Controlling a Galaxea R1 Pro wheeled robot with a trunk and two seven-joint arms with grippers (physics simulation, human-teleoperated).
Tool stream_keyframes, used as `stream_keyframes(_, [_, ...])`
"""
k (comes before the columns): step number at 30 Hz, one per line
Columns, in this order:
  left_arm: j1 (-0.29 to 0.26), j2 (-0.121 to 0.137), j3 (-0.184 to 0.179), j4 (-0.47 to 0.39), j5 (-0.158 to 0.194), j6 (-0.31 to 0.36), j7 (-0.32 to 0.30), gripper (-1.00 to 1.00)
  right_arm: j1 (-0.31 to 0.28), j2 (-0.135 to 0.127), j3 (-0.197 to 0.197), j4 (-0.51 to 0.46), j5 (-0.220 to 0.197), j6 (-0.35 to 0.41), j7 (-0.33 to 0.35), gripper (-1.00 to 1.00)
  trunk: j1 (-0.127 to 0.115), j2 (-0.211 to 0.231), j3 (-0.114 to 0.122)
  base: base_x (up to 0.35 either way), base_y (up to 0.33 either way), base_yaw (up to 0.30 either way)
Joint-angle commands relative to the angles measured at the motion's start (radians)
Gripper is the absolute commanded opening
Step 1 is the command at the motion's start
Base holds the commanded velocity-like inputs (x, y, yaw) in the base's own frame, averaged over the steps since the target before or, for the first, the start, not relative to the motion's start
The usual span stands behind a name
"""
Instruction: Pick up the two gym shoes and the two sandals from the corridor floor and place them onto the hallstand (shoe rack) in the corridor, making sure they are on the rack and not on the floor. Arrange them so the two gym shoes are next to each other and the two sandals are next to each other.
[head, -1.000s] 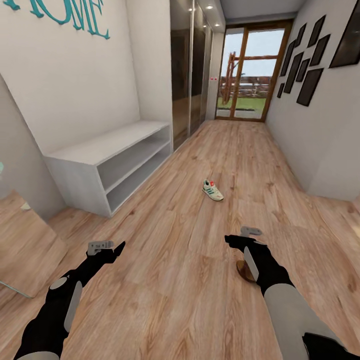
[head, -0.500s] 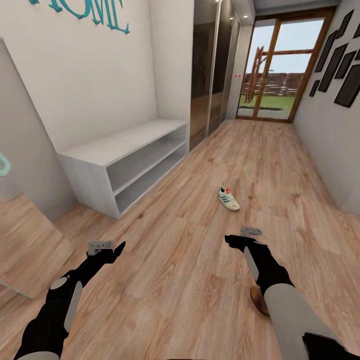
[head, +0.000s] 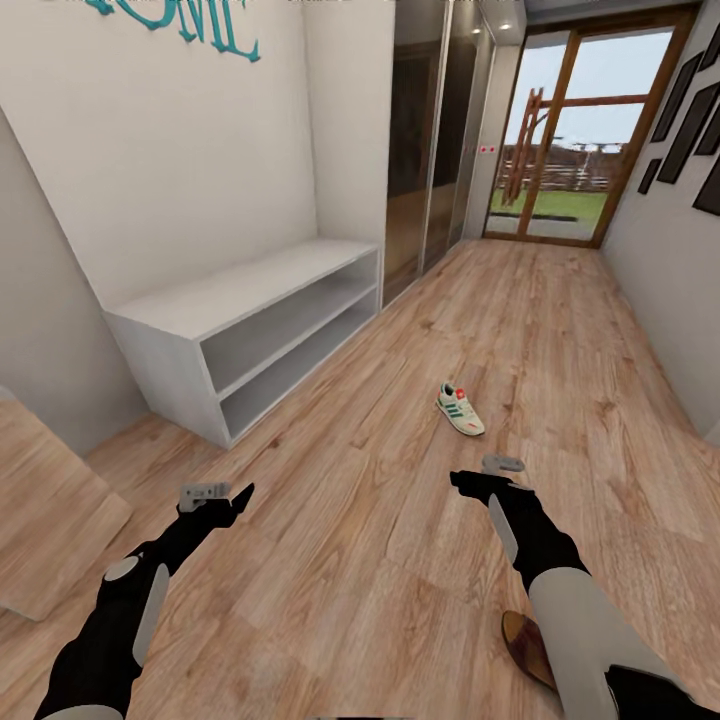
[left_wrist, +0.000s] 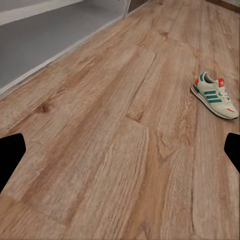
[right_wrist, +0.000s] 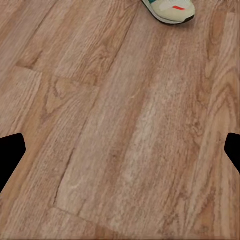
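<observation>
One gym shoe (head: 460, 409) lies alone on corridor floor (head: 400, 560), ahead of right tool (head: 478, 478); sandal (head: 528, 646) by right forearm; both tools spread wide, empty, held low for reach; left tool (head: 222, 494) starting to move slightly inward.

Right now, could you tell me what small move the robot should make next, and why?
Probably roll forward toward the gym shoe, then lower the right gripper to it: the shoe lies on the floor ahead of both empty, open grippers, nearer the right.
</observation>
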Motion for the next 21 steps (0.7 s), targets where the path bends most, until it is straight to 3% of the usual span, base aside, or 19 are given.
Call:
stream_keyframes(1, [-0.001,0.0,0.002,-0.001,0.003,0.008,-0.006,1.0,0.0,0.001,-0.004,-0.002,0.006,0.006,0.001,1.0,0.0,0.0,-0.001,0.0,0.0,0.0])
stream_keyframes(4, [-0.001,-0.001,0.002,-0.001,0.0,0.008,-0.006,1.0,0.0,0.001,-0.003,-0.001,0.006,0.006,0.001,1.0,0.0,0.0,-0.001,0.0,0.0,0.0])
stream_keyframes(11, [-0.001,-0.029,0.002,-0.001,0.004,0.008,-0.006,1.0,0.0,0.001,-0.002,-0.003,0.007,0.006,0.001,1.0,0.0,0.0,-0.001,0.019,-0.007,0.0])
stream_keyframes(21, [-0.001,-0.033,0.002,-0.001,0.004,0.008,-0.006,1.0,0.0,0.001,-0.001,-0.003,0.006,0.006,0.001,1.0,0.0,0.0,-0.001,0.188,-0.146,-0.009])
